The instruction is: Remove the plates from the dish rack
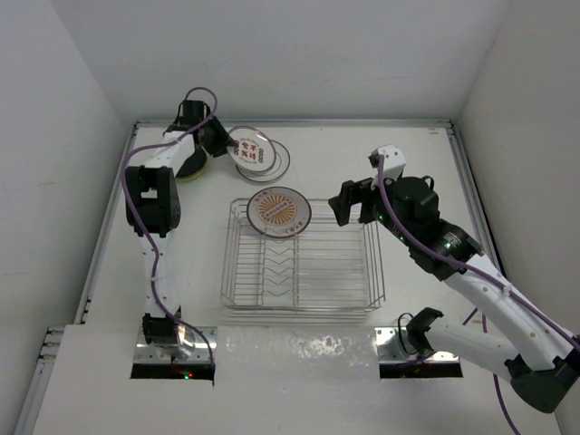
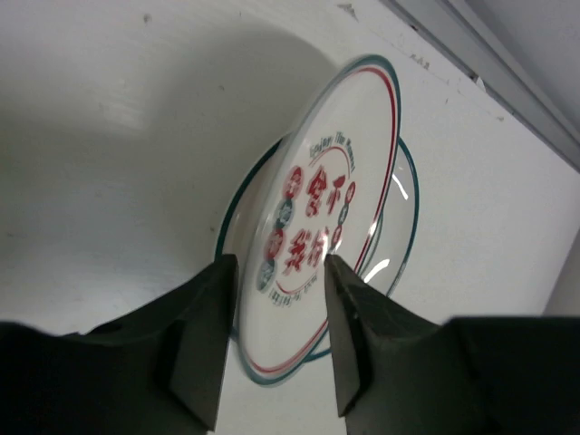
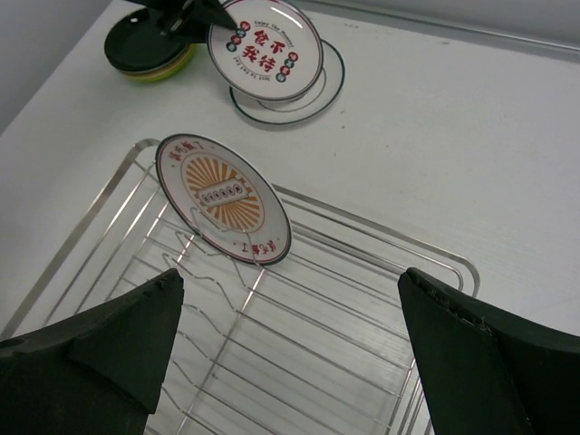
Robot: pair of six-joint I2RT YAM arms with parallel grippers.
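Standing on edge in the far left corner of the dish rack (image 1: 317, 267) is a plate with an orange sunburst (image 3: 222, 195), its face turned up toward my right wrist camera. The rack itself sits in the middle of the table (image 1: 408, 154). Beyond the rack at the far left, a white plate with red characters (image 2: 335, 181) tilts over a teal-rimmed plate (image 2: 390, 245) that lies flat on the table. My left gripper (image 2: 276, 263) is at the tilted plate's near rim, jaws a little apart with the rim between them. Whether either pad touches it I cannot tell. Just left of that pair a black plate (image 3: 145, 41) lies stacked on a lime green plate (image 3: 168, 71). My right gripper (image 1: 355, 207) hovers at the far right corner of the rack, jaws spread wide and holding nothing, apart from the sunburst plate.
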